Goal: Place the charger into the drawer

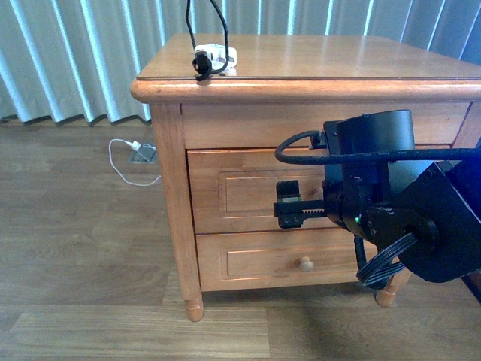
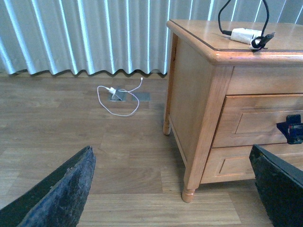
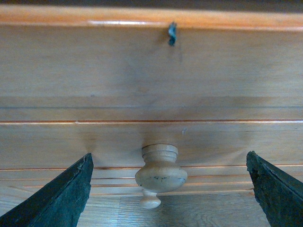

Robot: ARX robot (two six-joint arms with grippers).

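The charger [image 1: 216,55] lies on top of the desk [image 1: 338,60], in the upper middle of the front view. It is a small white block near the front edge of the desk top. Its thin black cable [image 1: 219,15] goes up in a loop and out of the top of the frame. No pincer touches it.

The drawer [image 1: 240,192] is the upper one, in the middle of the front view. It is closed. The bottom drawer [image 1: 255,263] under it is closed too.

The right pincer [image 1: 288,203] is right in front of the drawer, at the middle right of the front view. Its two fingers [image 3: 57,198] are spread wide. In the right wrist view, the round wooden knob [image 3: 161,172] sits in the lower middle of the frame, between the two fingers. The fingers are well apart from the knob and hold nothing.

The left pincer [image 2: 170,153] is spread wide too and holds nothing. Its dark fingers show in the two lower corners of the left wrist view. It hangs over the floor [image 2: 71,123], apart from the desk.

A white plug [image 2: 113,91] with a white cable lies on the floor at the middle left, near the curtain [image 2: 71,33].
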